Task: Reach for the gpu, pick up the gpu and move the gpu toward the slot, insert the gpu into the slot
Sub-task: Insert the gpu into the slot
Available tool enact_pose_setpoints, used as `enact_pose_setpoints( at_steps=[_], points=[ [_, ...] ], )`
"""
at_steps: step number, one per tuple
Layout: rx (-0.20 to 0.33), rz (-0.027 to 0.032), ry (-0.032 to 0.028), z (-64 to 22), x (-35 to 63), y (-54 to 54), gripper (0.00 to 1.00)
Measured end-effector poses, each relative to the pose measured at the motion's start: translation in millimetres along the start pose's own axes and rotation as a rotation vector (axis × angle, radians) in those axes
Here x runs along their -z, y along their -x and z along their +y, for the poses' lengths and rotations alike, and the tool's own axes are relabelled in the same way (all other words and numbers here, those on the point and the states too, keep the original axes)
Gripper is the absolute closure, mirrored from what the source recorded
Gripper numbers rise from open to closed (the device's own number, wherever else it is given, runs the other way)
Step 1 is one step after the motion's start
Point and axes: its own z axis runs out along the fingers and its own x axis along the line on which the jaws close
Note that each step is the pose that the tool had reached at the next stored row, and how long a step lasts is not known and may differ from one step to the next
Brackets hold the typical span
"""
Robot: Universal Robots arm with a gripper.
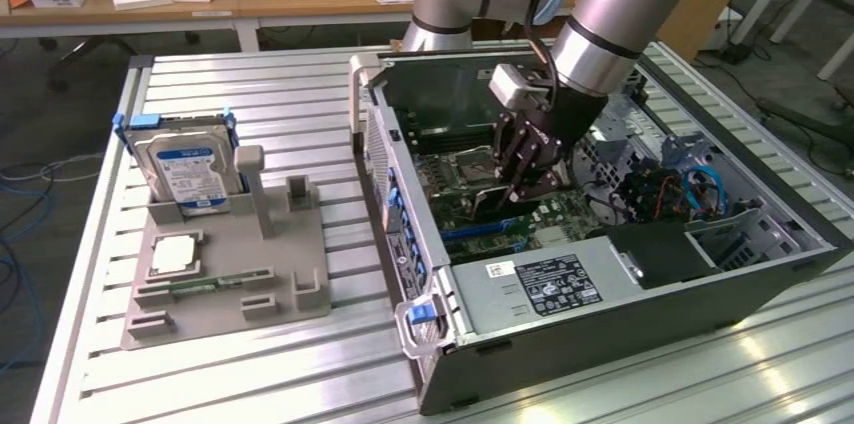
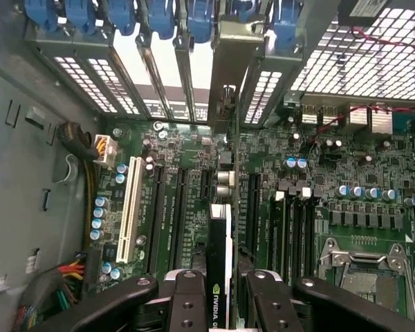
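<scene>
Gripper, wrist view: two black fingers closest to the lens, clamped on the gpu from both flat sides.
Gpu, wrist view: dark card seen edge-on between the fingers, white-and-green maker's label on the near edge. It stands upright over the motherboard, among the long black expansion slots and parallel to them. Cannot tell whether its lower edge is seated.
White slot: runs parallel to the card, beyond the black slots and apart from it.
Rear wall: row of blue latches above the slot openings; a grey metal strip sits in line with the card.
CPU socket: silver frame, on the card's other side, past the memory slots.
Cable bundle: yellow and black, against the case wall.

Robot arm, exterior view: reaches down into the open computer case; gripper low over the board, near the middle of the case.
Gpu, exterior view: mostly hidden under the gripper.
Surface: slatted metal, carries the case and a grey fixture on the exterior view's left.
Hard drive: blue label, upright in the fixture's far end.
Processor chip: flat on the fixture.
Memory stick: green, on its long edge, just nearer than the chip.
</scene>
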Motion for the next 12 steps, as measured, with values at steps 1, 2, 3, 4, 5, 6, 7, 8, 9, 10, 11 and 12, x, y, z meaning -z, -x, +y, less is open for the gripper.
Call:
enact_pose_setpoints(
  at_steps=[1,2,3,4,5,6,7,8,9,10,11,12],
  points=[
    [0.0,0.0,0.0,0.4,-0.3,0.3,0.73],
    [0.0,0.0,-0.0001,0.5,-0.5,0.7,0.73],
    [0.0,0.0001,0.0,0.4,-0.6,1.2,0.73],
    [0.0,0.0001,0.0,0.4,-0.7,2.0,0.73],
    [0.0,0.0,0.0,0.3,-0.9,3.0,0.73],
    [0.0,0.0001,0.0,0.3,-1.0,4.0,0.73],
    [0.0,0.0,0.0,0.2,-1.2,4.6,0.73],
    [0.0,-0.0001,0.0,0.4,-1.6,4.9,0.73],
    [0.0,-0.0001,0.0,0.7,-2.0,5.0,0.73],
    [0.0,0.0,0.0001,1.2,-2.4,5.0,0.73],
    [0.0,0.0,0.0,1.5,-2.9,5.1,0.73],
    [0.0,-0.0001,0.0,1.7,-3.5,5.2,0.73]
  ],
)
